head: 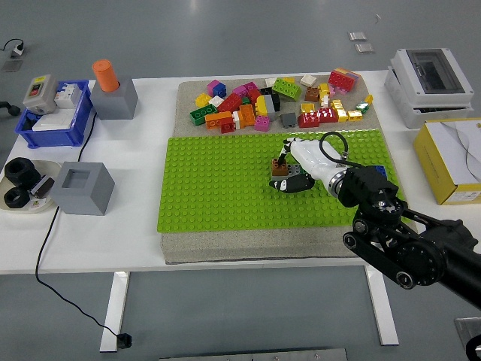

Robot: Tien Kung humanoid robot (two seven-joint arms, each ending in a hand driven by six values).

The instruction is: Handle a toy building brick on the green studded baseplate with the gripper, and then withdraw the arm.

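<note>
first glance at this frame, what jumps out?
The bright green baseplate filling the table's middle, with the robot's right hand open at a small brown brick on it. Behind it, a jumbled pile of colourful bricks lies along the mat's far edge. An orange cylinder stands in a grey block at far left.

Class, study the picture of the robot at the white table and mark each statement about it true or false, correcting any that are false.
1. The robot's right hand is over the green studded baseplate. True.
2. A small brown toy brick sits at that hand's fingertips. True.
3. The pile of loose coloured bricks lies on the near side of the baseplate. False: it lies beyond its far edge.
4. The orange cylinder stands in the blue plastic bin. False: it stands in a grey block beside the bin.
5. The yellow cardboard box is at the table's right end. True.
</note>
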